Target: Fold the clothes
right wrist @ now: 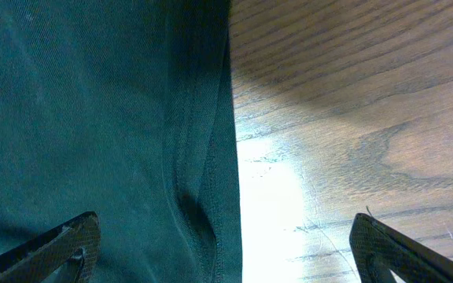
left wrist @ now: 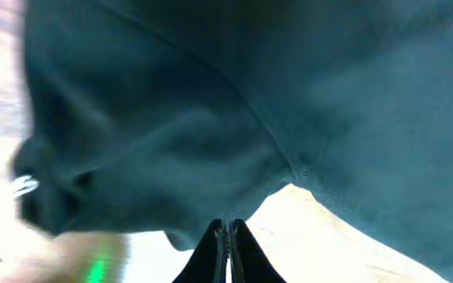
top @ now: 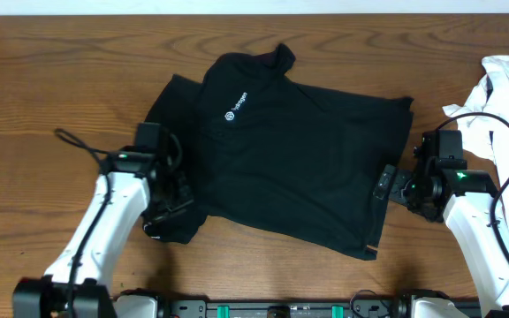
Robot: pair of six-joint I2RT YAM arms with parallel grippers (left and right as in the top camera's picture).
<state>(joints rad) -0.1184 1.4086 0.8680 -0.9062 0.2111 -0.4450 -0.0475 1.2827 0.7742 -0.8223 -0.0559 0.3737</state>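
A black T-shirt [top: 290, 150] with a small white chest logo lies spread on the wooden table [top: 51, 79], collar toward the left. My left gripper [top: 162, 219] is at its near-left sleeve. In the left wrist view the fingers [left wrist: 228, 228] are shut and empty above the edge of the dark fabric [left wrist: 211, 102], which lies on the table. My right gripper [top: 387, 185] is at the shirt's right hem. In the right wrist view its fingers [right wrist: 225, 240] are wide open and straddle the stitched hem [right wrist: 211, 157], one finger over cloth and one over bare wood.
A crumpled white garment [top: 506, 84] lies at the far right edge of the table. A black cable [top: 78, 141] loops beside the left arm. Bare wood surrounds the shirt.
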